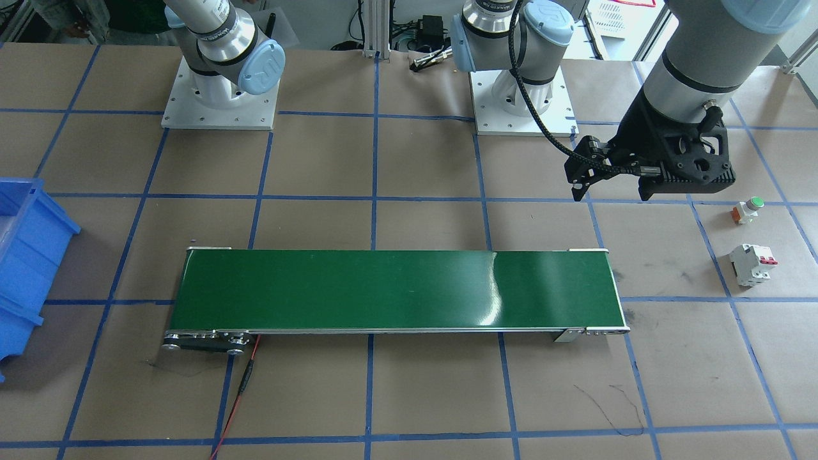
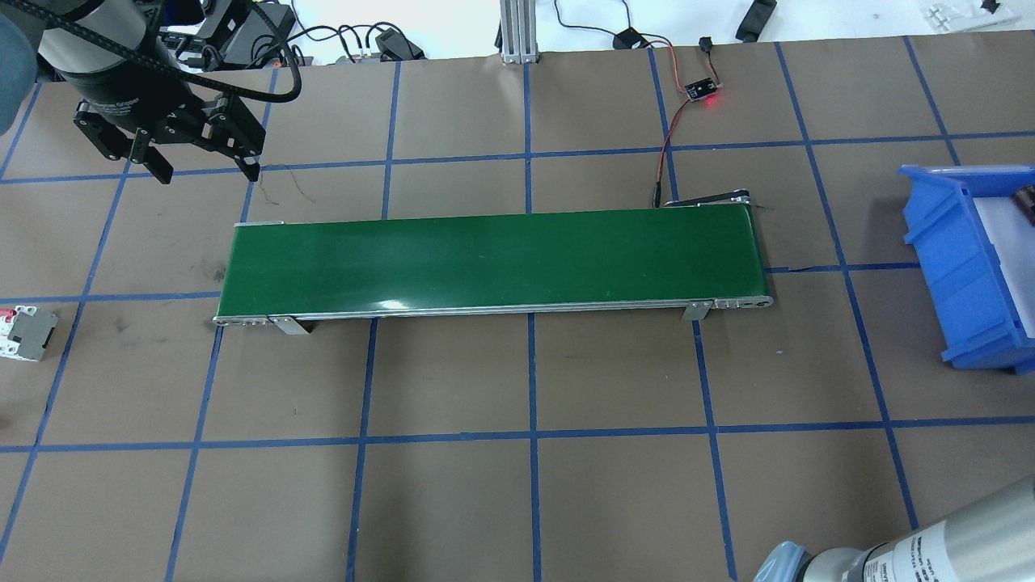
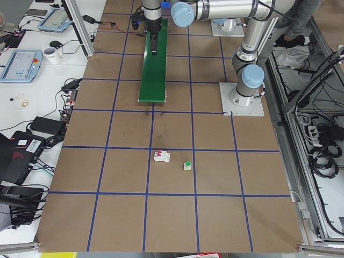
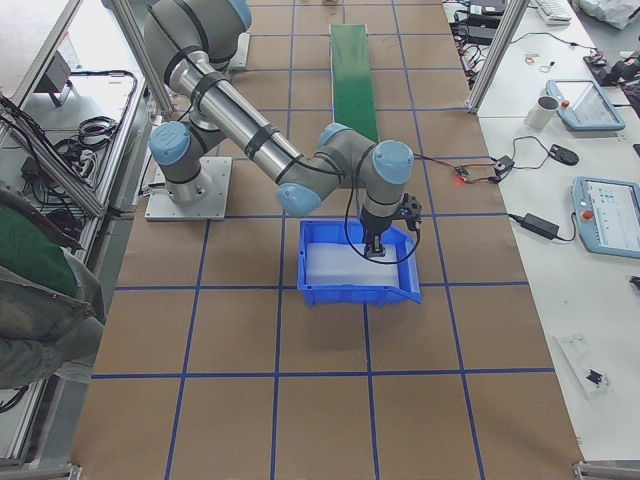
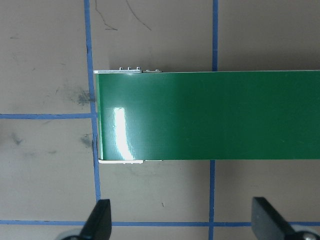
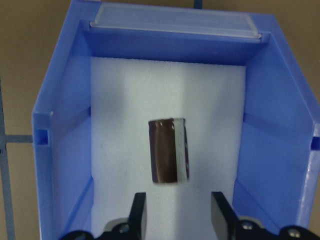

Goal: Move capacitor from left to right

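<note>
In the bin (image 6: 65, 150), capacitor (image 6: 167, 150) (on foam (image 6: 125, 100))

Overhead, the capacitor (image 2: 1028, 205) and blue bin (image 2: 938, 242) are cut by the right edge, the white breaker (image 2: 31, 333) by the left.

Silver-grey arms (image 1: 690, 64) w/ lt-blue joint caps (image 1: 263, 69), blk left end effector (image 2: 207, 171), braided blk cable (image 1: 529, 101)

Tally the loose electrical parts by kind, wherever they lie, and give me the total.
capacitor: 1, lying in the blue bin
circuit breaker: 1
push button: 1
Total: 3
</note>
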